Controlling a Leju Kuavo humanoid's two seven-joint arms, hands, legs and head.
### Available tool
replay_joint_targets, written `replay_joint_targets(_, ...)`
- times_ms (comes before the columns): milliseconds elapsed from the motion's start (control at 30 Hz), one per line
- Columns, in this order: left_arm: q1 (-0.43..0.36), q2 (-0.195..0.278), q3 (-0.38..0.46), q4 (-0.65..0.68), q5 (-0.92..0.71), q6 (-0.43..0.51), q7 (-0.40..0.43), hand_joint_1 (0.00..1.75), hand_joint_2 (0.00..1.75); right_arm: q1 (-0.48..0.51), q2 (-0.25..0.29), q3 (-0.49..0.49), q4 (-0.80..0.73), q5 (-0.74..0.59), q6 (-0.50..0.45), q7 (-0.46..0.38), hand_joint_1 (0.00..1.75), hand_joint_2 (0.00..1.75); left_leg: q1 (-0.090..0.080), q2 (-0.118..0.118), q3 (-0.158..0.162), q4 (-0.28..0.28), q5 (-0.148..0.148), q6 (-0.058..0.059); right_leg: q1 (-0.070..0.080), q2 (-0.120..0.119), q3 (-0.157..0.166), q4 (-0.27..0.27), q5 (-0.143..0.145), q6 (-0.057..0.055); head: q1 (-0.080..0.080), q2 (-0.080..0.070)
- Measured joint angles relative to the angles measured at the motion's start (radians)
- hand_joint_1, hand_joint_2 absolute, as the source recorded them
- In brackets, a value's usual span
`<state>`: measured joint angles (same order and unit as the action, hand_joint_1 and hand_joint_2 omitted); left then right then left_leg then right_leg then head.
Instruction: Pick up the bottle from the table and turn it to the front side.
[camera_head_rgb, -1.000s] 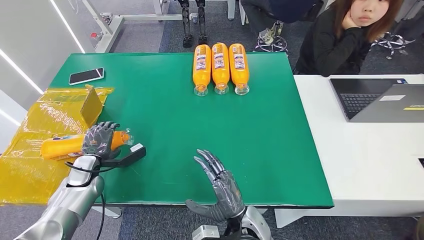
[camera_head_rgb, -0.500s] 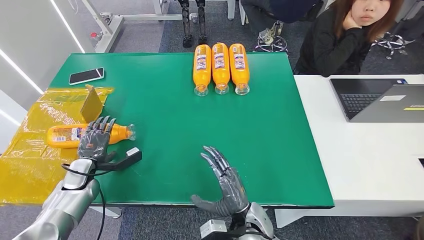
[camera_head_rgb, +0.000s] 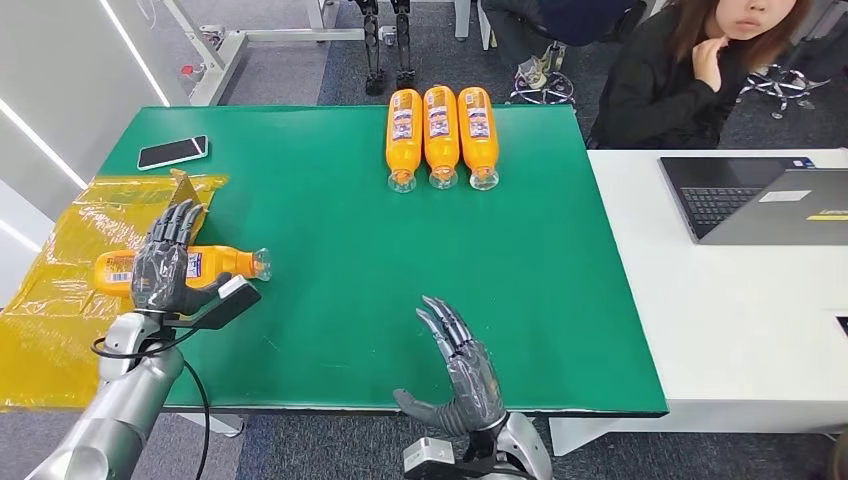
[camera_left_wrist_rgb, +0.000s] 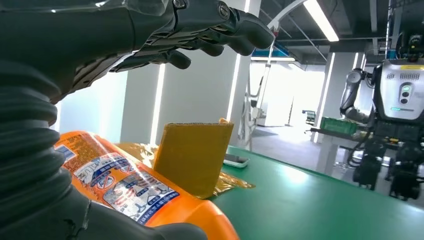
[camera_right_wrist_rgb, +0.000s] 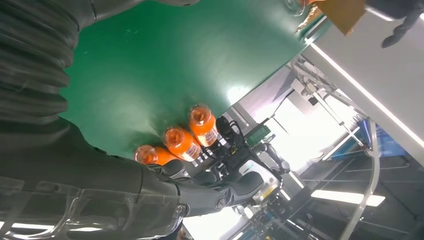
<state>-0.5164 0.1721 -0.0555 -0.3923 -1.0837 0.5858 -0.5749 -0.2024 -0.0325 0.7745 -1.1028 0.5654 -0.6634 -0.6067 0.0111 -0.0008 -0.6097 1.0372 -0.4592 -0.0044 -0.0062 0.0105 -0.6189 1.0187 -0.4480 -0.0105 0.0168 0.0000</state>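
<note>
Head view: the bottle (camera_head_rgb: 205, 264) lies on its side at the counter's (camera_head_rgb: 330, 270) left edge, half on yellow film (camera_head_rgb: 60, 300). The left hand (camera_head_rgb: 165, 265) hovers over it, fingers spread, seemingly holding nothing. The right hand (camera_head_rgb: 462, 365) is open near the front edge, bare green around it.

Left wrist view: fingers (camera_left_wrist_rgb: 200, 30) arch apart above the bottle (camera_left_wrist_rgb: 135, 190).
</note>
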Motion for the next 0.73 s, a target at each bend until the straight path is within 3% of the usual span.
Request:
replay_joint_targets(133,0.059,-0.013,0.009,-0.128,0.177,-0.121,-0.076,0.0,1.75,0.025,-0.001,-0.05,-0.027,0.013,-0.006,-0.003,0.0,1.75,0.0,0.0,0.0,0.0,0.0,0.0,0.0,0.0,0.0,0.0,0.0,0.0,0.0,0.0)
replay_joint_targets(433,0.197,-0.099,-0.056,-0.452,0.53,-0.351,-0.122,0.0,1.75,0.051,-0.001,-0.138,-0.158,-0.023,-0.006,-0.019,0.0,1.75,-0.001,-0.001,0.0,0.001,0.0,0.0,0.0,-0.001,0.001,-0.002,0.0,0.001,0.0,0.0)
replay_joint_targets(733,0.262,-0.185,-0.193,-0.638,0.728,-0.447,-0.128,0.0,1.75,0.067,-0.001,-0.166,-0.25,-0.07,-0.002,-0.018,0.0,1.75,0.0,-0.002,0.0,0.001,0.0,0.0,0.0,-0.002,0.001,-0.002,0.0,0.001,0.0,0.0)
